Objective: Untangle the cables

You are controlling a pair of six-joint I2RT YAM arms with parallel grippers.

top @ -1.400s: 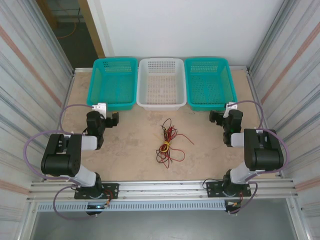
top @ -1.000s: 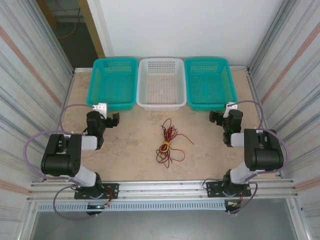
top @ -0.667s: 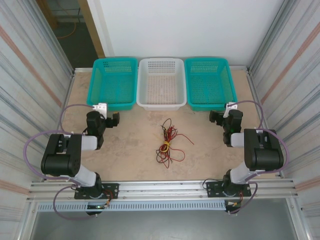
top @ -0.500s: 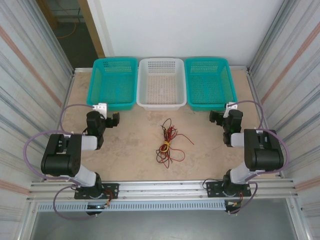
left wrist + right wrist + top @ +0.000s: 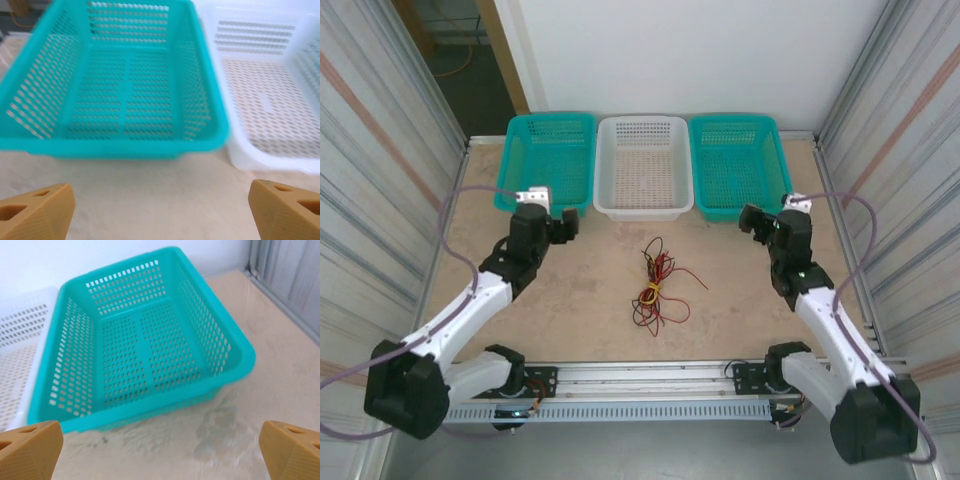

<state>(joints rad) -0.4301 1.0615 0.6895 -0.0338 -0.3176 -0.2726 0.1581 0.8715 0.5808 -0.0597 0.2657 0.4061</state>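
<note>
Rail: An aluminium rail (image 5: 640, 375) spans the near edge of the table (image 5: 590, 300), with both arm bases bolted to it.

Cables: A loose tangle of red, black and yellow cables (image 5: 655, 285) lies flat at the middle of the table. It sits between the two arms, touched by neither and well apart from the baskets. Thin red and black ends stray toward the right and the far side.

Left gripper: The left gripper (image 5: 563, 223) is held out left of the cables, just in front of the left basket (image 5: 550, 120). Its jaws are spread wide and grasp nothing. From its wrist, the gripper (image 5: 160, 212) shows tan fingertips (image 5: 35, 215) at the bottom corners, with bare table between them.

Right gripper: The right gripper (image 5: 752, 220) is held out right of the cables, near the front rim of the right basket (image 5: 733, 120). Its jaws are likewise released, with nothing in them. From its wrist, the gripper (image 5: 160, 452) shows tan fingertips (image 5: 292, 452) far apart over bare table.

Baskets: Three perforated baskets stand side by side along the far edge, a white basket (image 5: 640, 212) between two teal ones. The left wrist view faces the left basket (image 5: 115, 145) with the white basket (image 5: 260, 162) beside it. The right wrist view faces the right basket (image 5: 150, 407) with the white basket (image 5: 20, 315) at its left.

Surroundings: Ribbed metal panels (image 5: 380, 150) close in both sides, and a white wall (image 5: 690, 50) stands behind the baskets.
</note>
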